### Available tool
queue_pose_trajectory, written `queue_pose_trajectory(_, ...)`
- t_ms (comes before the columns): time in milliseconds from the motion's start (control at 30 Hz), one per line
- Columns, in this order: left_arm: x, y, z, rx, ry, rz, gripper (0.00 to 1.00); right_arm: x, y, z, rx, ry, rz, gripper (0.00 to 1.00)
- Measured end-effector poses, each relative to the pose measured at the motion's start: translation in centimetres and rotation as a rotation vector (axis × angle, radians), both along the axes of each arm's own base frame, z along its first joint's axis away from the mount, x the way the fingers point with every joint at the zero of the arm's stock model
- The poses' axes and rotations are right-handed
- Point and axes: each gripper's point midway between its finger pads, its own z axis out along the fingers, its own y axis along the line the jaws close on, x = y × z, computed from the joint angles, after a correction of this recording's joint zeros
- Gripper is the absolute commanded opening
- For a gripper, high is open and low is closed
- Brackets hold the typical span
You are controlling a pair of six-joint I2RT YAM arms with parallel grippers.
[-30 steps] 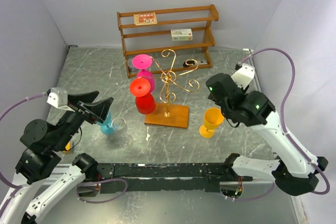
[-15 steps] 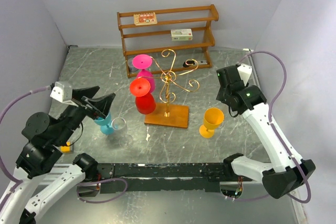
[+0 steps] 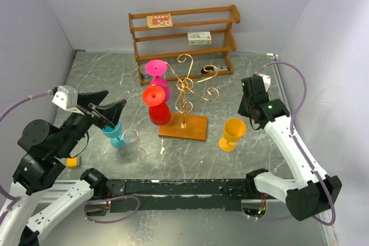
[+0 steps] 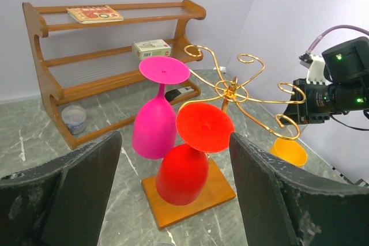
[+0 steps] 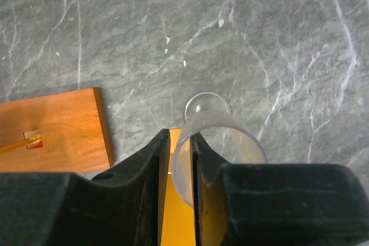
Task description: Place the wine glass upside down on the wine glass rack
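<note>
Your left gripper (image 3: 115,99) is spread wide and holds nothing. In the left wrist view both fingers (image 4: 81,182) stand far apart, with the wine glass rack (image 3: 190,126) framed between them. From above, this gripper hangs over the teal glass (image 3: 117,136), which stands upright on the table (image 3: 259,159) to the left of the rack's wooden base. You cannot tell whether a finger touches it. The clear glass (image 3: 132,141) stands just beside the teal one, on its near right side.

Two glasses are already upside down on the rack's left arms: the pink glass (image 4: 154,131) behind and the red glass (image 3: 159,113) in front, with bowls hanging close together.

Your right gripper (image 5: 180,142) is drawn nearly together, with only a narrow slit left between the fingers and nothing pinched. It hangs above and a little behind the yellow glass (image 3: 233,129), apart from it. That glass stands upright just off the right front corner of the base. In the right wrist view, yellow shows through the slit, and the clear glass shows right at the fingertips.

The brown shelf (image 4: 45,70) stands at the back wall, behind the rack.
</note>
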Motion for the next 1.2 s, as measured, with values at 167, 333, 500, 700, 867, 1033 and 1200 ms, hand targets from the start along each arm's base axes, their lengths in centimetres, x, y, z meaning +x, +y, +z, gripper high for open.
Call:
queue_pose_trajectory(167, -0.4, -0.4, 0.4, -0.019, -0.002, -0.028, 0.86, 0.1, -0.3, 0.4, -0.018, -0.013, 0.000, 0.15)
queue_pose_trajectory(333, -0.9, -0.8, 1.2, -0.042, -0.005, -0.062, 0.86, -0.1, -0.6, 1.2, -0.022, -0.044, 0.001, 0.00)
queue_pose_trajectory(500, -1.3, -1.4, 2.2, -0.073, -0.018, -0.101, 0.86, -0.2, -0.8, 1.6, -0.020, -0.057, -0.003, 0.00)
queue_pose_trajectory(700, -1.7, -2.8, 2.7, -0.118, 0.007, -0.180, 0.85, -0.5, -0.9, 2.7, -0.014, -0.085, -0.009, 0.00)
queue_pose_trajectory(867, -1.8, -5.2, 4.3, -0.160, 0.022, -0.294, 0.84, -0.4, -1.2, 7.3, 0.035, -0.241, -0.043, 0.00)
queue_pose_trajectory(1033, -1.1, -7.1, 6.6, -0.184, 0.043, -0.364, 0.85, -1.3, -2.0, 13.3, 0.112, -0.464, -0.093, 0.00)
queue_pose_trajectory(1200, -0.5, -9.0, 8.2, -0.234, 0.050, -0.439, 0.92, -3.3, -2.9, 19.4, 0.223, -0.712, -0.131, 0.00)
